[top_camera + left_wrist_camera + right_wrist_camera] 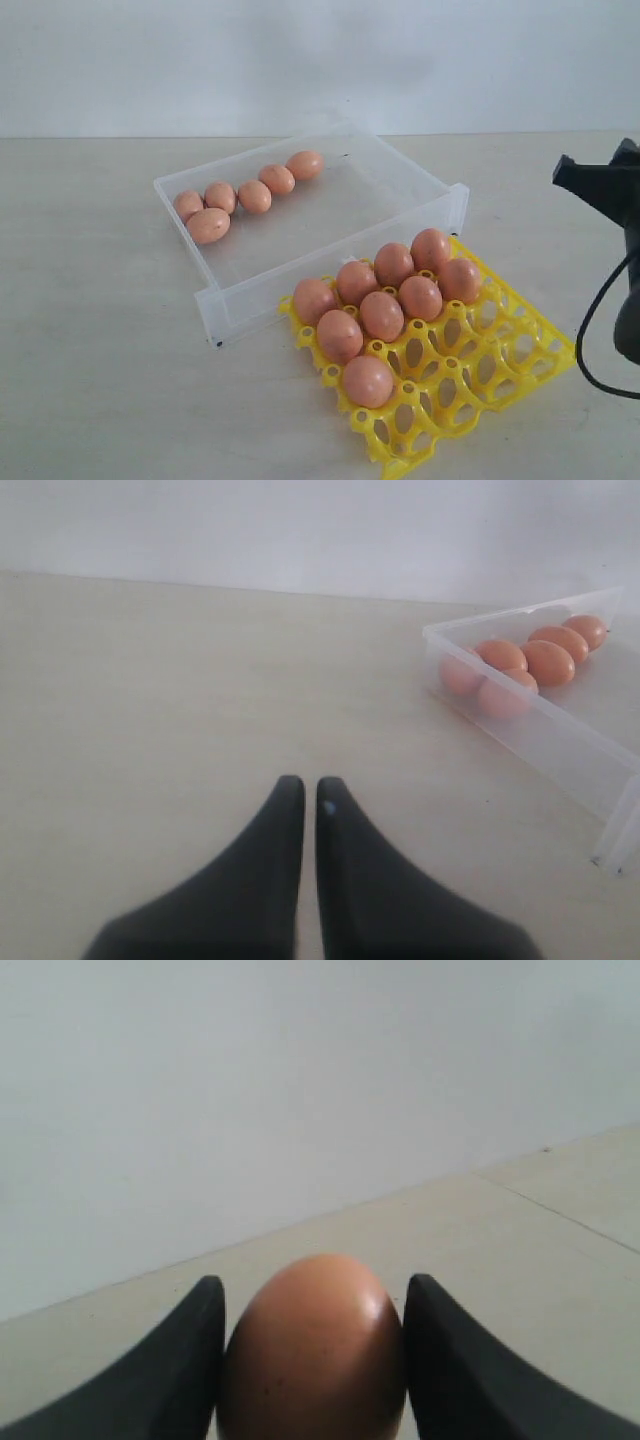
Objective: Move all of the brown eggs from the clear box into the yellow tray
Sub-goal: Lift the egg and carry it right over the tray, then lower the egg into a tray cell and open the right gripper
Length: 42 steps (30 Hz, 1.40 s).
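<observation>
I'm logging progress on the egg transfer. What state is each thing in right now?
Clear box: open, six brown eggs left inside.
Yellow tray: partly filled, nine eggs seated in its cups.
Right gripper: closed on one egg, held off to the side of the tray.
Left gripper: shut, empty, over the bare table.

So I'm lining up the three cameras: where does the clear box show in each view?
Exterior view: the clear box sits centre-left on the table, behind and touching the yellow tray.
Left wrist view: its corner shows at the right edge.
Right wrist view: not in it.
Shared landmark: the row of brown eggs in the box.
</observation>
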Available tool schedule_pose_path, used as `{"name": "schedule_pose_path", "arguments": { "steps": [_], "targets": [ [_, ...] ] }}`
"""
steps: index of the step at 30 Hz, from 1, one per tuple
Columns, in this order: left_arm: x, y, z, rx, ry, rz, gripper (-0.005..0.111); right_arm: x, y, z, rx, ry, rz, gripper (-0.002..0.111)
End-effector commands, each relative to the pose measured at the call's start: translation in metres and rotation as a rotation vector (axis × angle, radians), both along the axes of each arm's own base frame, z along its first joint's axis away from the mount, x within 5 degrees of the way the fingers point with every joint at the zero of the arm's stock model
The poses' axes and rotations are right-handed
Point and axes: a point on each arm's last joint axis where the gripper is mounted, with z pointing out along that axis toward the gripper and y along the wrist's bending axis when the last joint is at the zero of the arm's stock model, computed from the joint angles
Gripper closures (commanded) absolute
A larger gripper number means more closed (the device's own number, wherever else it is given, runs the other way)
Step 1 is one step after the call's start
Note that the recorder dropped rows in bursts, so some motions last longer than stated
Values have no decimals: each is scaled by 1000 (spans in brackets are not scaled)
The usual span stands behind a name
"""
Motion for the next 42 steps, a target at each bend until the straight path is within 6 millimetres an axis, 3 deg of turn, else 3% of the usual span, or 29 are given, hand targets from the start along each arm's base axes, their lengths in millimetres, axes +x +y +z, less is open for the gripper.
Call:
{"name": "schedule_pose_path", "arguments": {
  "steps": [1,4,9,13,16,18,22,30,36,42],
  "targets": [
    [0,0,0,-4,-5,3,103,15,1,21,230,-231,102,108],
    [0,0,0,-4,-5,3,103,48,2,40,450,-307,318,108],
    [0,0,0,-4,-5,3,103,108,-11,76,423,-234,775,108],
    [0,0,0,-4,-5,3,103,127,-17,101,390,-161,1180,108],
    [0,0,0,-4,-5,3,103,123,-16,101,393,-120,1356,108],
    [0,0,0,-4,-5,3,103,119,-15,90,389,-24,1393,108],
    [0,0,0,-4,-5,3,103,98,-3,56,370,237,1500,108],
    [0,0,0,-4,-5,3,103,50,13,0,517,324,1478,108],
    [0,0,0,-4,-5,3,103,33,22,-10,513,454,1560,108],
    [0,0,0,-4,-5,3,103,18,59,-8,348,522,1765,108]
  ]
}}
